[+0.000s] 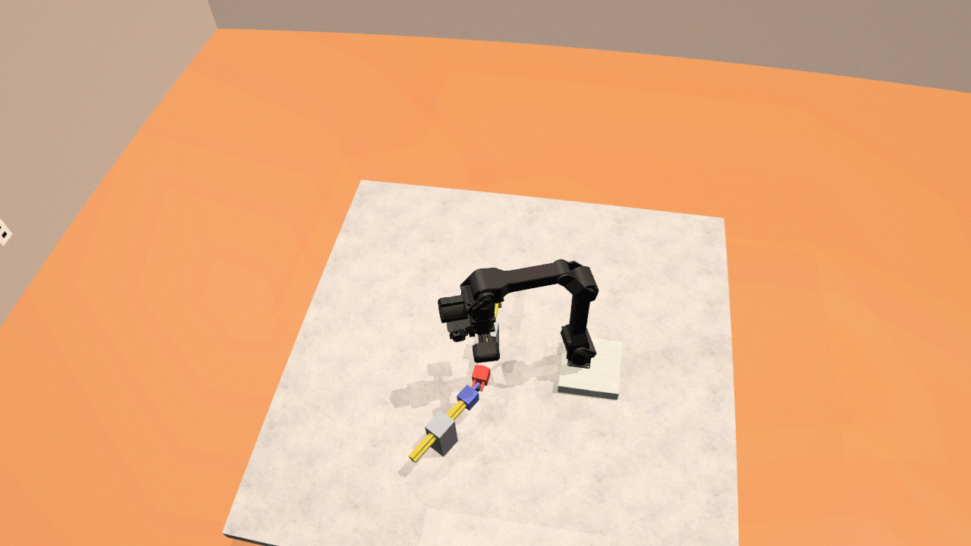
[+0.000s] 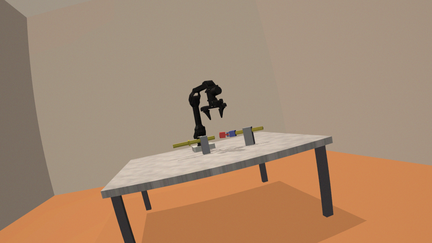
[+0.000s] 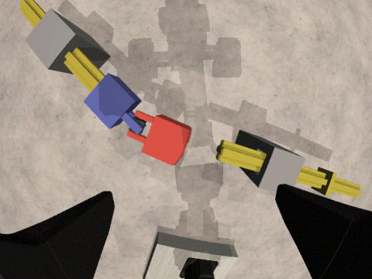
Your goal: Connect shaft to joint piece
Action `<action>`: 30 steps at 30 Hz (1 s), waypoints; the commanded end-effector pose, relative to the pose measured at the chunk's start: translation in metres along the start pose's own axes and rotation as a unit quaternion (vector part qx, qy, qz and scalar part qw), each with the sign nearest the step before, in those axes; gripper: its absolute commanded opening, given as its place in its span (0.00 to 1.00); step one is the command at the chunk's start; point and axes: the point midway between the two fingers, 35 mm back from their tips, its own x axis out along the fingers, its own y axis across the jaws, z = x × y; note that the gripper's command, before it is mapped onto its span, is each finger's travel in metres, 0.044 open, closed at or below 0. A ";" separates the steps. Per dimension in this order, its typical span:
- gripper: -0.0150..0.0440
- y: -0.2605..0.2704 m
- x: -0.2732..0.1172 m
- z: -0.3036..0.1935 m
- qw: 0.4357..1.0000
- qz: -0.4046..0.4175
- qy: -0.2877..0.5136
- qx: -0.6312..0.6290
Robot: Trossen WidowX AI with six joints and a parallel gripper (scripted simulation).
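The pincer (image 1: 485, 339) (image 2: 216, 118) (image 3: 198, 198) is hovering mid-desk, fingers apart — the red joint (image 1: 480, 374) (image 2: 222, 135) (image 3: 167, 139) is pointing toward the collared rod (image 1: 496, 310) (image 2: 181, 143) (image 3: 241, 156) — not touching it.

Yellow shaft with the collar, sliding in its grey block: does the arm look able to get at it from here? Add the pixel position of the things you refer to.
Probably yes. The black gripper (image 2: 216, 118) is open, raised above the yellow collared shaft (image 2: 181, 144) (image 3: 242, 156), with nothing between its fingers; nothing visibly covers the collar side, though the grey block (image 2: 205, 144) (image 3: 284, 167) limits gripping there.

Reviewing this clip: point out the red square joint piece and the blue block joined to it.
Red square joint piece (image 1: 480, 374) (image 2: 222, 135) (image 3: 167, 139): top, exterior and wrist views; its body.
Blue block (image 1: 467, 396) (image 2: 232, 133) (image 3: 110, 101): top, exterior and wrist views; its body.
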 end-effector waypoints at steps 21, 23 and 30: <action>1.00 -0.055 0.032 -0.027 0.964 -0.009 0.030 0.264; 1.00 -0.055 0.033 -0.026 0.956 -0.012 0.030 0.291; 1.00 -0.055 0.035 -0.026 0.922 -0.022 0.030 0.384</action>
